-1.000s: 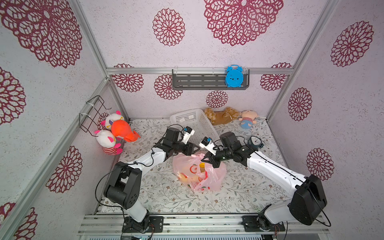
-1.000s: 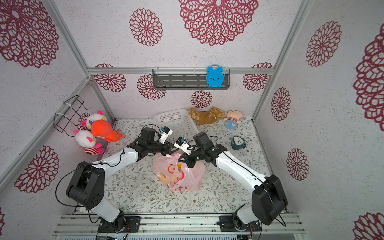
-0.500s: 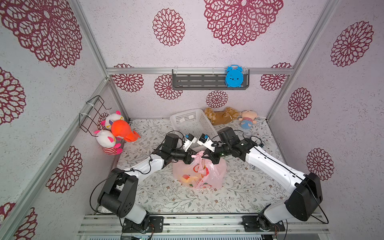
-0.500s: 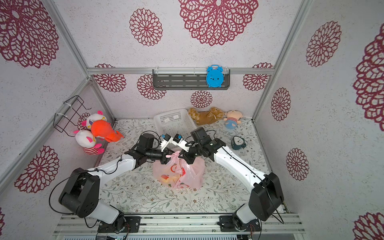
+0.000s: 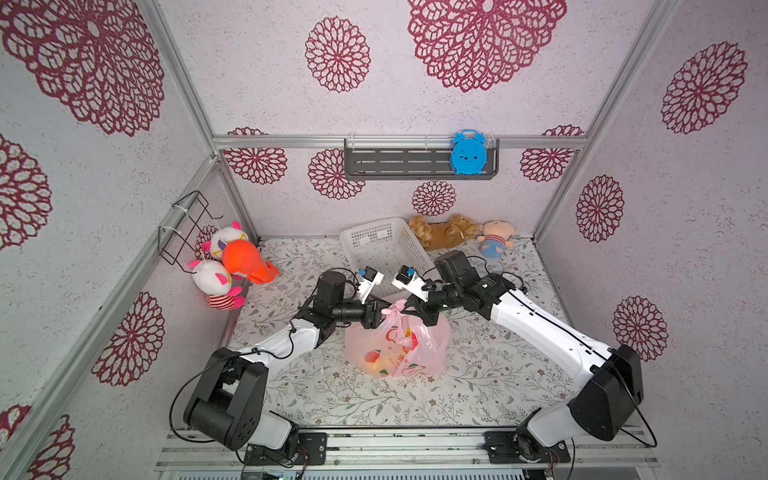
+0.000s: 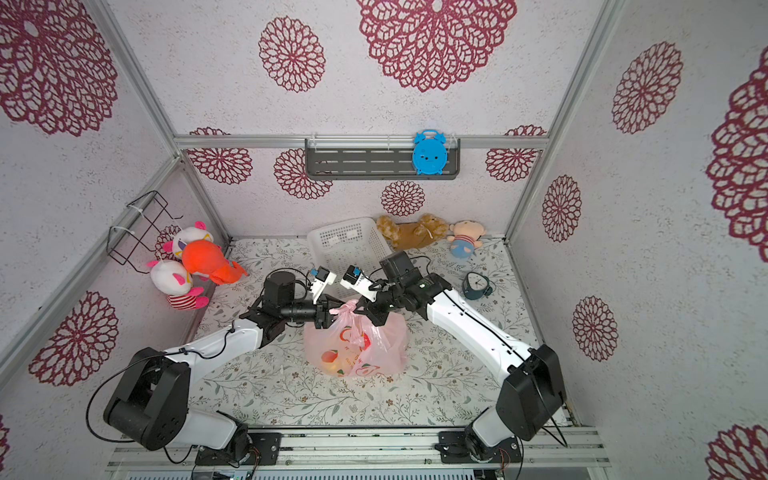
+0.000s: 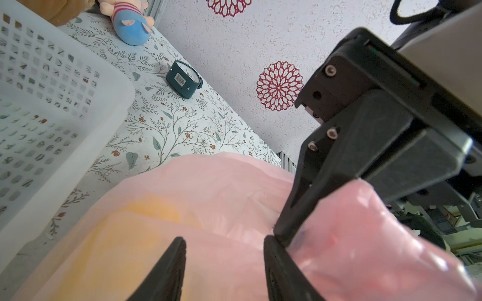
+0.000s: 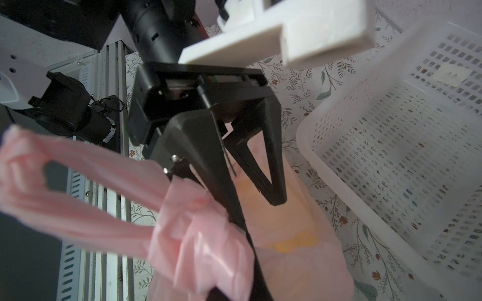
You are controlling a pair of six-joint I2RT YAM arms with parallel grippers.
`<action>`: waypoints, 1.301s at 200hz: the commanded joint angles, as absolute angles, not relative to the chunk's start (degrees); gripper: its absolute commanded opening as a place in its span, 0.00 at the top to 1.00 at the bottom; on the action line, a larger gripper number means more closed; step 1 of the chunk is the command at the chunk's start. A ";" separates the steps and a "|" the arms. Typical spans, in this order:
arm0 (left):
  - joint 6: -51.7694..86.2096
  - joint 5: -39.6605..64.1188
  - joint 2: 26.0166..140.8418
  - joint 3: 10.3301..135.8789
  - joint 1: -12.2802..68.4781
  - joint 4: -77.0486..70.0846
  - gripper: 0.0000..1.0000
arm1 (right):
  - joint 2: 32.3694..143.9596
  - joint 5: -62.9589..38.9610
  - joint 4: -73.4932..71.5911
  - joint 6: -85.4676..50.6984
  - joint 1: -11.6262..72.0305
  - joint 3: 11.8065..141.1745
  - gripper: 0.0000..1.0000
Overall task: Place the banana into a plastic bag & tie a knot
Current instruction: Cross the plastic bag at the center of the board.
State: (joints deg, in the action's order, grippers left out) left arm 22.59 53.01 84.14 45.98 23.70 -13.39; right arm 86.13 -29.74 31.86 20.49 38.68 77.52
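Both arms have shifted over the past second, and the plastic bag (image 5: 399,353), slumped then, now stands gathered on the leaf-printed bench (image 5: 478,386). It sits in front of the white basket (image 5: 386,249), between walls papered with crimson rosettes. Right hand (image 5: 417,309) is clamped on a pink handle strip beside the knot (image 5: 397,306). Left hand (image 5: 379,316) waits at the knot's other side, jaws parted. A yellow shape (image 7: 146,213) shows through the film, too blurred to name.

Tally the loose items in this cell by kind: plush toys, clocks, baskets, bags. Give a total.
plush toys: 5
clocks: 2
basket: 1
plastic bag: 1
total: 9
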 commanded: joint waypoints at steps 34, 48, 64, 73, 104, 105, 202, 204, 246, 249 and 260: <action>26.43 61.38 84.28 45.01 23.66 -24.75 0.42 | 84.93 -25.22 28.74 20.32 37.71 75.25 1.00; 28.16 62.45 85.78 44.66 23.82 -27.68 0.41 | 84.65 -25.85 27.53 19.52 37.71 75.01 1.00; 30.29 63.32 87.97 44.33 24.12 -31.13 0.41 | 84.38 -26.46 25.71 18.47 37.71 74.83 1.00; 32.07 63.59 88.76 43.58 24.25 -34.35 0.41 | 84.65 -26.10 25.60 18.29 37.71 75.22 1.00; 36.33 62.50 86.65 39.82 23.92 -43.67 0.40 | 86.74 -26.14 29.00 19.61 37.71 80.51 1.00; 36.27 62.45 86.57 39.82 23.87 -43.59 0.40 | 86.79 -26.21 29.18 19.65 37.71 80.77 1.00; 23.14 52.48 76.10 36.27 20.33 -22.92 0.38 | 87.38 -29.67 29.10 17.97 37.12 77.84 1.00; 23.06 52.01 75.74 35.87 20.13 -22.76 0.38 | 87.30 -29.79 29.09 17.94 37.10 77.77 1.00; 25.30 47.46 67.20 28.95 18.70 -25.57 0.30 | 86.40 -30.18 29.18 17.95 36.58 77.18 1.00; 25.67 47.53 66.58 28.58 18.72 -25.98 0.29 | 86.35 -30.23 29.18 17.91 36.50 77.21 1.00; 26.48 48.09 64.65 27.91 19.01 -26.57 0.27 | 86.31 -30.66 29.02 17.80 36.47 77.32 1.00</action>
